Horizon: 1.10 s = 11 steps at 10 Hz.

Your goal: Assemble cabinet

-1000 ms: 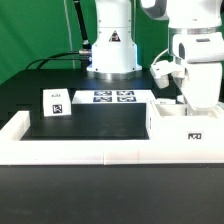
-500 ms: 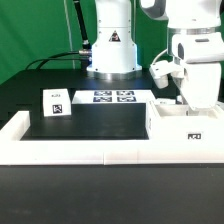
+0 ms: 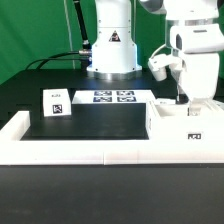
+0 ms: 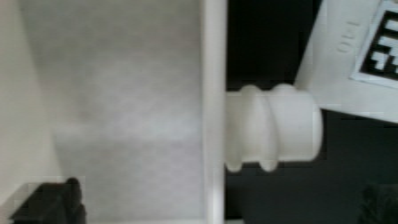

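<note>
The large white cabinet box [image 3: 187, 128] stands at the exterior view's right, on the black mat, with a small tag on its front. A small white block [image 3: 55, 103] with a marker tag stands at the exterior view's left. My gripper [image 3: 181, 99] reaches down into the box, open and holding nothing. In the wrist view a white panel wall [image 4: 125, 110] fills much of the frame, with a ribbed white knob [image 4: 276, 125] beside it and a tagged white part [image 4: 365, 50] beyond. Two dark fingertips show at the edge.
The marker board [image 3: 112, 97] lies flat behind the mat, in front of the robot base [image 3: 110, 50]. A low white rail [image 3: 70, 150] frames the black mat [image 3: 95, 120]. A green backdrop stands behind.
The arm has lifted a little, straight up inside the cabinet box. The box and the small block have not moved.
</note>
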{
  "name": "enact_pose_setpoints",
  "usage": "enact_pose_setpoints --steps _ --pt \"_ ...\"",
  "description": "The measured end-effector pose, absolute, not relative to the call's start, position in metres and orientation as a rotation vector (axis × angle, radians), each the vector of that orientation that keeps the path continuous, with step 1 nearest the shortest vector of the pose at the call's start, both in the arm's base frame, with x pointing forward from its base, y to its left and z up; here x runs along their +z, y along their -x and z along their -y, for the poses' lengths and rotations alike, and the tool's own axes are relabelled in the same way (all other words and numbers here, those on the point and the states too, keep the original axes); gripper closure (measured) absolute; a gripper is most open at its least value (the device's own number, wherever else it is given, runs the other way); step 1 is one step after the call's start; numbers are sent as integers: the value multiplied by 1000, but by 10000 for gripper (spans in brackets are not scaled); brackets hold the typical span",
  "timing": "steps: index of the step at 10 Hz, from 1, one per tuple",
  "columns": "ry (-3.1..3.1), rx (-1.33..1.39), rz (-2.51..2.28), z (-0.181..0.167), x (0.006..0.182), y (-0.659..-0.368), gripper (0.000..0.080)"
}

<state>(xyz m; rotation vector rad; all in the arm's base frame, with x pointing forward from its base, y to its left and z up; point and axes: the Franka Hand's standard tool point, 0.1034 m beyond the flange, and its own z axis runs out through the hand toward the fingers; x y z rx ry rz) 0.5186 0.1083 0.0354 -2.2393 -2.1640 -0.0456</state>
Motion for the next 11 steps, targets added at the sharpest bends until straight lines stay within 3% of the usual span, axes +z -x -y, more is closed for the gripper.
enact_pose_setpoints --steps 3,6,11 --pt "2252 -81 2190 -116 67 -500 2" --pt "2218 -133 2239 -125 70 -458 2" --pt "2123 -114 2325 -120 66 -454 2"
